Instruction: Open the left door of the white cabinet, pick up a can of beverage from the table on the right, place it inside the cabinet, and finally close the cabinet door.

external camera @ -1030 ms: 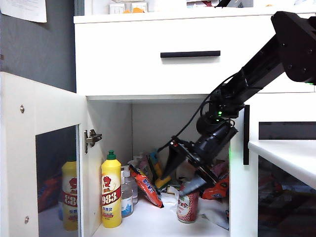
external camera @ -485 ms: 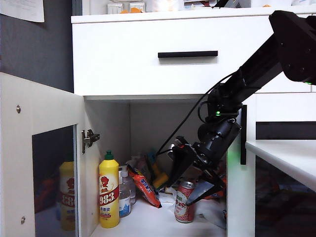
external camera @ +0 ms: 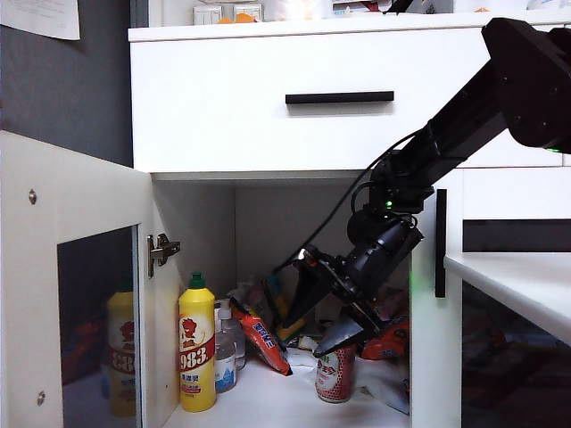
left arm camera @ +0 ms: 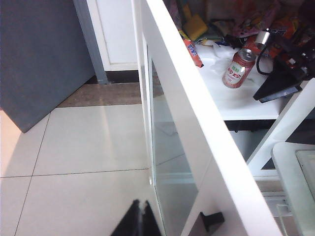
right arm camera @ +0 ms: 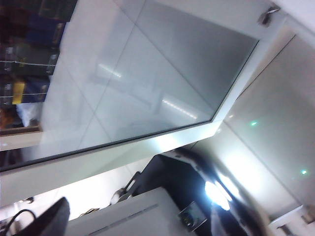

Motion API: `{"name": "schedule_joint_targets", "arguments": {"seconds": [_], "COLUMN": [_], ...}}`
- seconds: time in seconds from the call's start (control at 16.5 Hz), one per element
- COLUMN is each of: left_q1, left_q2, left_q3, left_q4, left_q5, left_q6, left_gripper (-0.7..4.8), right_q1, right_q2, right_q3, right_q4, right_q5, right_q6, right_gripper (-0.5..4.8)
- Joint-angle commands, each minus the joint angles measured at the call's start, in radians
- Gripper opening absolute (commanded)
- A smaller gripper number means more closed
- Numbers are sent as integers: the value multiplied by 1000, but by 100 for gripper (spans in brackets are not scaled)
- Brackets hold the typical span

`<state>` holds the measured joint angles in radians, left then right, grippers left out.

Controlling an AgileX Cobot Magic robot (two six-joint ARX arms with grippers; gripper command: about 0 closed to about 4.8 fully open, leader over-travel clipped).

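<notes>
The white cabinet (external camera: 268,116) has its left door (external camera: 80,267) swung wide open. The red can of beverage (external camera: 335,379) stands upright on the cabinet's floor shelf, free of any grip. My right gripper (external camera: 323,316) hangs open just above the can, its fingers spread and not touching it. The left wrist view shows the can (left arm camera: 238,68) with the right gripper (left arm camera: 278,86) beside it. My left gripper (left arm camera: 140,221) is shut and empty, close to the open door's outer edge (left arm camera: 187,98) and black handle (left arm camera: 211,221). The table (external camera: 517,276) is at the right.
A yellow bottle with a green cap (external camera: 197,348) and a small clear bottle (external camera: 228,352) stand at the shelf's left. A red snack packet (external camera: 261,339) and other clutter fill the back. The closed right door's black handle (external camera: 440,241) is beside my right arm. Tiled floor (left arm camera: 74,147) lies below.
My open right gripper has shifted slightly left above the can, which stays standing on the shelf. The left gripper has not moved.
</notes>
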<state>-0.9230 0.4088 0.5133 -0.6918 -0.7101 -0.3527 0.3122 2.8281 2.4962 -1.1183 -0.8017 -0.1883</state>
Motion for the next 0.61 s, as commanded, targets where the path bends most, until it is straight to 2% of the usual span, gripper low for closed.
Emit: {"name": "schedule_joint_targets", "arguments": {"seconds": [0.06, 0.18, 0.36, 0.42, 0.61], "left_q1": [1, 1, 1, 1, 1], "left_q2": [-1, -1, -1, -1, -1], "left_q3": [3, 3, 3, 3, 3], "left_q4": [20, 20, 21, 20, 20], "left_q5": [-2, -9, -11, -12, -12], "left_q6": [1, 1, 1, 1, 1], "left_gripper": [-5, -5, -5, -5, -5], "right_q1": [2, 14, 105, 163, 232], "right_q2": [-9, -12, -41, -49, -78], "right_q3": [4, 4, 4, 4, 5], "right_q4": [47, 63, 32, 20, 21], "right_q5": [0, 63, 456, 707, 962], "right_q6": [0, 0, -2, -2, -2], "right_gripper": [364, 365, 366, 367, 368]}}
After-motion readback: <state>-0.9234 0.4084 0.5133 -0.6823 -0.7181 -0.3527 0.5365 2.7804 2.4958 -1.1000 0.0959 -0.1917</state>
